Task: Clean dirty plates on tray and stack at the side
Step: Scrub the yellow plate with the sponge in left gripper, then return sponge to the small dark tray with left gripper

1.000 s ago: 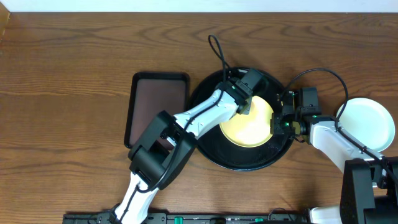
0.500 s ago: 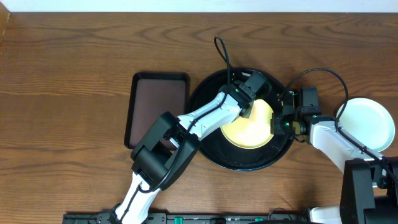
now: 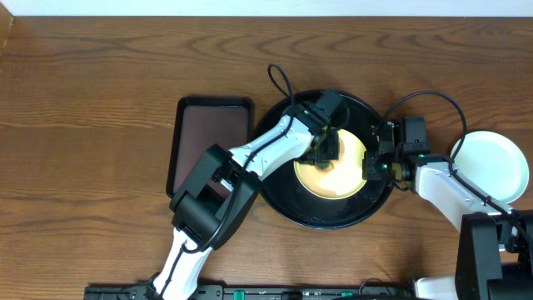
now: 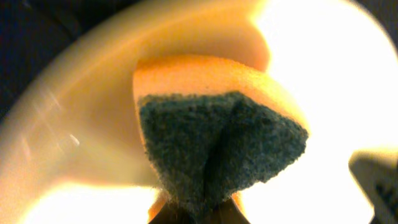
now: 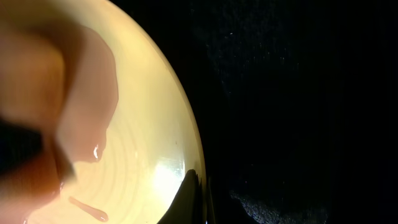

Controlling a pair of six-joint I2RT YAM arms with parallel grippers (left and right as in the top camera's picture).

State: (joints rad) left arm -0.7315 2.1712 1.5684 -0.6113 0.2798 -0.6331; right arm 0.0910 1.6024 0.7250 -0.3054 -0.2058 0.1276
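Note:
A pale yellow plate (image 3: pixel 337 171) lies in the round black tray (image 3: pixel 287 196). My left gripper (image 3: pixel 325 150) is shut on an orange sponge with a dark green scrub face (image 4: pixel 217 143), pressed on the plate's upper left part (image 4: pixel 87 143). My right gripper (image 3: pixel 369 165) is shut on the yellow plate's right rim (image 5: pixel 180 134), one finger on the plate and one under its edge (image 5: pixel 198 199). A pale plate (image 3: pixel 493 167) lies on the wood at the far right, beside the right arm.
A smaller rectangular dark brown tray (image 3: pixel 210 142) lies left of the black tray. The left arm (image 3: pixel 250 158) crosses over it. Bare wood tabletop (image 3: pixel 92 108) stretches to the left and back.
My left gripper has swung the sponge from the plate's upper edge down across the plate. The right gripper and the plate have stayed put.

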